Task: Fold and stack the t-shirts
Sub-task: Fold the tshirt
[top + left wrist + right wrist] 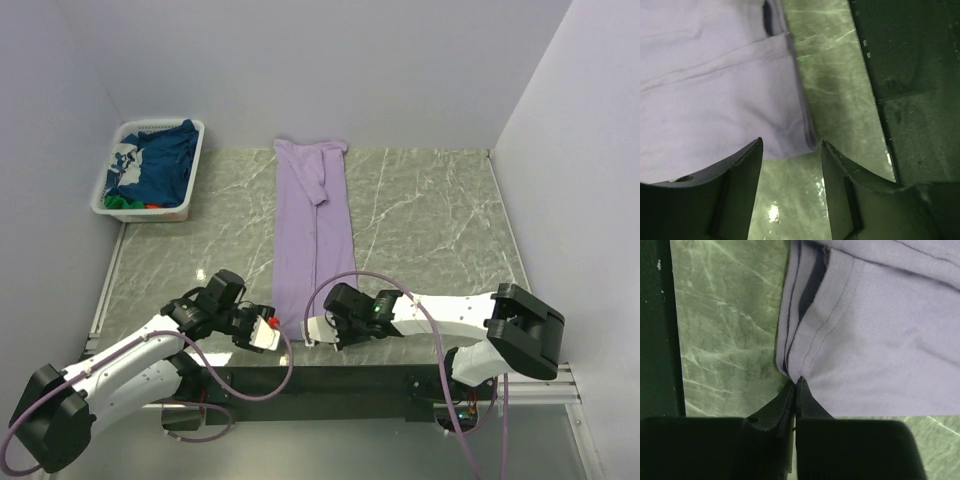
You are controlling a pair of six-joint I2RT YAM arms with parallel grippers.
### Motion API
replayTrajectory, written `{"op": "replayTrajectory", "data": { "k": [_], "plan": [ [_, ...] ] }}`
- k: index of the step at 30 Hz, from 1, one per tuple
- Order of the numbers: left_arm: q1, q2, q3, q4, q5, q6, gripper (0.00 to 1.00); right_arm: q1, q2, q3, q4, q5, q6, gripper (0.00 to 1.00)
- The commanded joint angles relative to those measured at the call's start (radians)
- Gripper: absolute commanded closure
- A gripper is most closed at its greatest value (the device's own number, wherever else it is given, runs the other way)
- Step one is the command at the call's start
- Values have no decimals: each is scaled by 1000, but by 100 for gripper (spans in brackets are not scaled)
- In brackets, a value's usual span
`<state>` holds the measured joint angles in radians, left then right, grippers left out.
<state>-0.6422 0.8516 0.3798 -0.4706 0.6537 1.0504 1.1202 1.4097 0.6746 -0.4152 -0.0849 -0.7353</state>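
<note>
Pale lavender walls [400, 60], green marbled tabletop [430, 230], black front strip [350, 380]

A white slatted basket [140, 211] sits in the upper left of the overhead view, at the far left corner of a green marble-patterned table [430, 220]. Pale walls [400, 60] enclose the table on three sides. A black strip [330, 380] runs along its lower edge.

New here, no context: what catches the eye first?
A lavender t-shirt, folded into a long strip, runs down the middle of the table. The right hand is shut on its near corner, the left hand open at the other. A white basket holding a navy t-shirt sits far left.
</note>
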Motion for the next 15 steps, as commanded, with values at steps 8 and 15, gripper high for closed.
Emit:
{"op": "replayTrajectory", "data": {
  "k": [8,15],
  "plan": [
    [-180,59,-55,191,-153,-113,48,-66,14,13,-80,-76,71,100],
    [-247,210,-42,262,-259,-147,57,-102,17,48,-106,-95,65,100]
  ]
}}
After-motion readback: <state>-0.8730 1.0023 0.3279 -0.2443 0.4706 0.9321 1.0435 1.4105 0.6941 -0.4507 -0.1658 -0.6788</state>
